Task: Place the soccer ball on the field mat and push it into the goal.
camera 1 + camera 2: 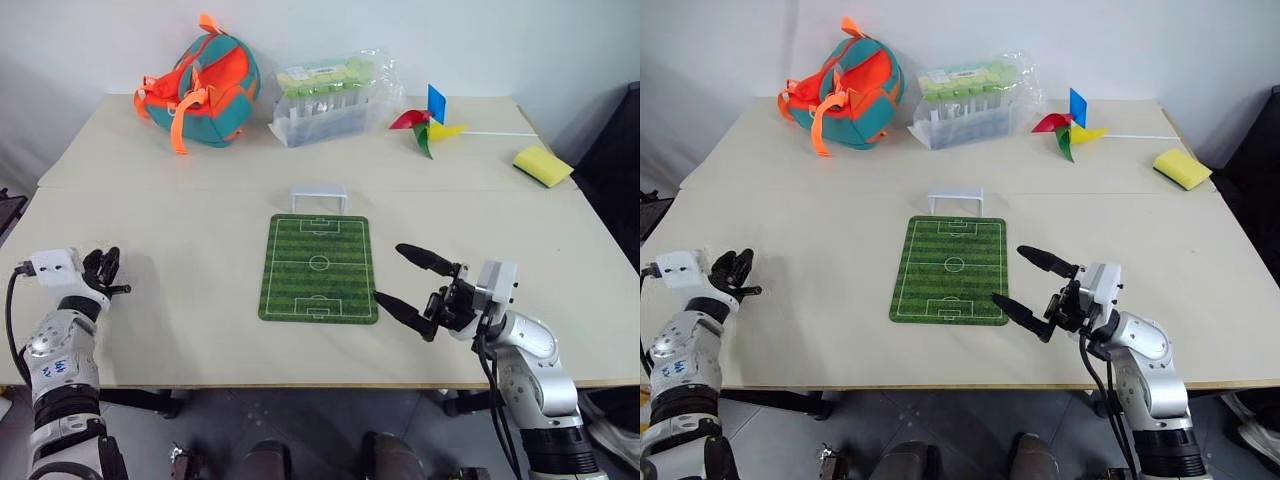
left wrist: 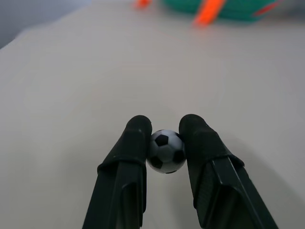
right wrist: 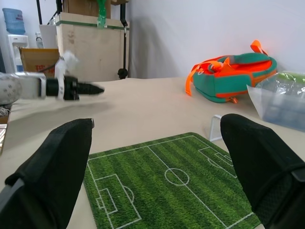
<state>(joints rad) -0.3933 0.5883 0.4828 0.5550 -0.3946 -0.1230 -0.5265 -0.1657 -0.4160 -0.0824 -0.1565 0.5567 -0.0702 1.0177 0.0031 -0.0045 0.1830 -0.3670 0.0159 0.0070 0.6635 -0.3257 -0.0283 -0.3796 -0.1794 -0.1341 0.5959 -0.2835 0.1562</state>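
We see a matt, smooth beige table (image 1: 200,260) top. On it, the field mat (image 1: 318,268) has a flat, turf-like green print with flat white printed lines. The goal (image 1: 320,197) looks like smooth white plastic. The soccer ball (image 2: 166,150) is glossy, with a soft sheen on its white and black patches, and the left gripper's (image 2: 167,128) fingers (image 2: 134,143) look like matt black rubbery plastic. The backpack (image 1: 200,85) is woven teal cloth with orange straps. We see crinkled clear plastic around the tube rack (image 1: 330,100), shiny foil-like pinwheel (image 1: 428,124) vanes, and a porous yellow sponge (image 1: 543,165).
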